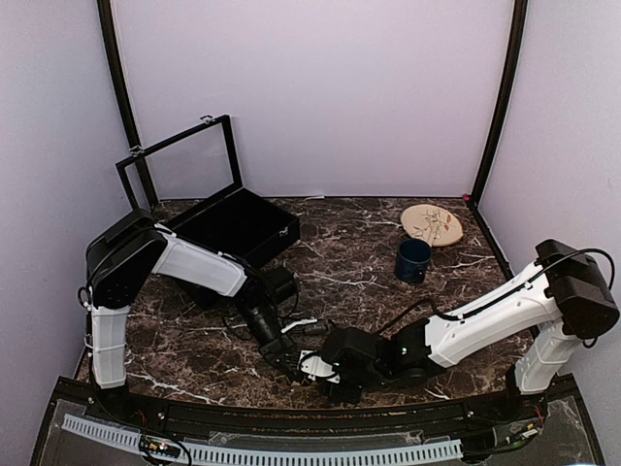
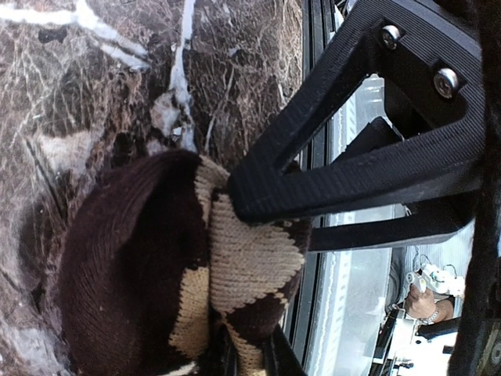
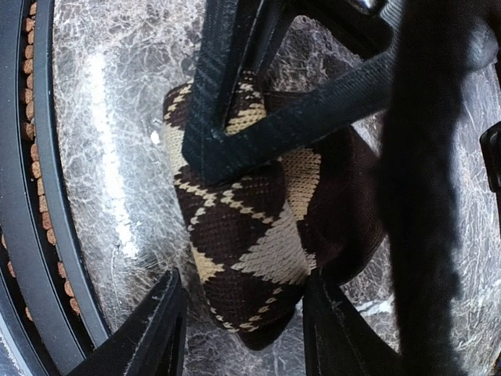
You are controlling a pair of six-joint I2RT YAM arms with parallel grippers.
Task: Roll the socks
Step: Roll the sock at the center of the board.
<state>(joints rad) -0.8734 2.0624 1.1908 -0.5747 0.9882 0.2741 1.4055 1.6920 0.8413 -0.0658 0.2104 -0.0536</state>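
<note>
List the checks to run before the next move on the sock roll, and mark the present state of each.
1. Left end effector clamped on the argyle sock bundle: ok, shut on a fold.
2. Right end effector open, one finger on each side of the bundle: ok.
3. Bundle lying on the marble table, not over the near edge: ok, though close to it.
4. Roll tight all round: cannot tell, the far side is hidden.
5. Blue mug well away from both end effectors: ok.
</note>
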